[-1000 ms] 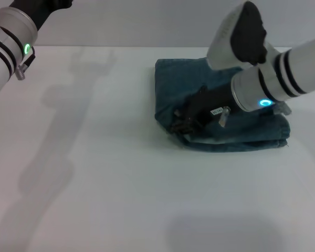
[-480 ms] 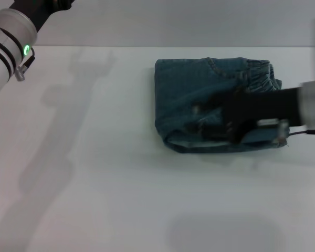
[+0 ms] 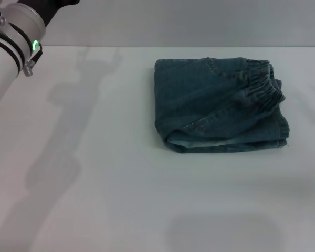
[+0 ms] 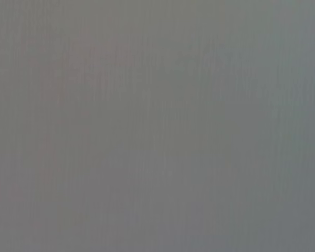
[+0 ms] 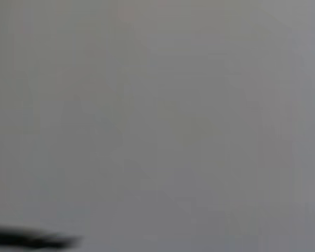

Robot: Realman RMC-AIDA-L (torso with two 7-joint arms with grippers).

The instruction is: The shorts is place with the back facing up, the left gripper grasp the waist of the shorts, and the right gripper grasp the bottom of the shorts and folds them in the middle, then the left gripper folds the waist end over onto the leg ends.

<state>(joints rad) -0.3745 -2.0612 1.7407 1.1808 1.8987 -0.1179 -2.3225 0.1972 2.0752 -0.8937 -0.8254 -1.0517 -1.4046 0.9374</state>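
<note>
The blue denim shorts [image 3: 218, 105] lie folded into a compact rectangle on the white table [image 3: 121, 184], right of centre in the head view. Their elastic waist [image 3: 262, 79] rests on top at the far right, and the folded edge faces the front. Nothing holds them. My left arm [image 3: 13, 37] shows only as a white wrist with a green light at the upper left corner, raised well away from the shorts; its gripper is out of the picture. My right arm and gripper are out of view. Both wrist views show plain grey, the right one also a dark shape at its lower left.
The left arm casts a shadow [image 3: 68, 126] across the left half of the table. A faint shadow [image 3: 220, 231] lies near the front edge.
The right arm, which was over the shorts a second ago, has swept off to the right and out of view. The shorts stay folded in place. The left wrist shifted slightly.
</note>
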